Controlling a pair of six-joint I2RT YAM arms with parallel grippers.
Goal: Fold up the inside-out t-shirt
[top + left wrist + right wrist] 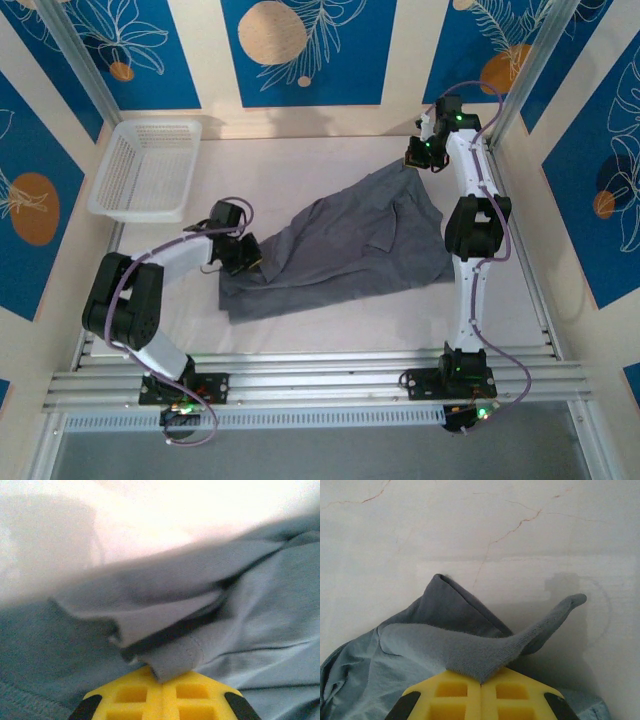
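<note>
A pale table point(330, 170) holds the crumpled grey inside-out t-shirt point(350, 245) at centre, with a white basket point(145, 170) at ten o'clock. The left gripper point(250, 262) pinches the shirt's eight o'clock edge; the right gripper point(418, 160) pinches its one o'clock corner.

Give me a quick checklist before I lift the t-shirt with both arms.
1. Left gripper shut on the t-shirt: ok, a stitched edge is pinched at its tip, at the far side of the shirt's left end.
2. Right gripper shut on the t-shirt: ok, an edge is pinched at the far-right corner.
3. Single layer in each grip: cannot tell, folds bunch up at both.
4. Shirt lying flat: not ok, it is crumpled and creased.
5. White basket apart from the shirt: ok, it sits at the far left, not touching the cloth.
</note>
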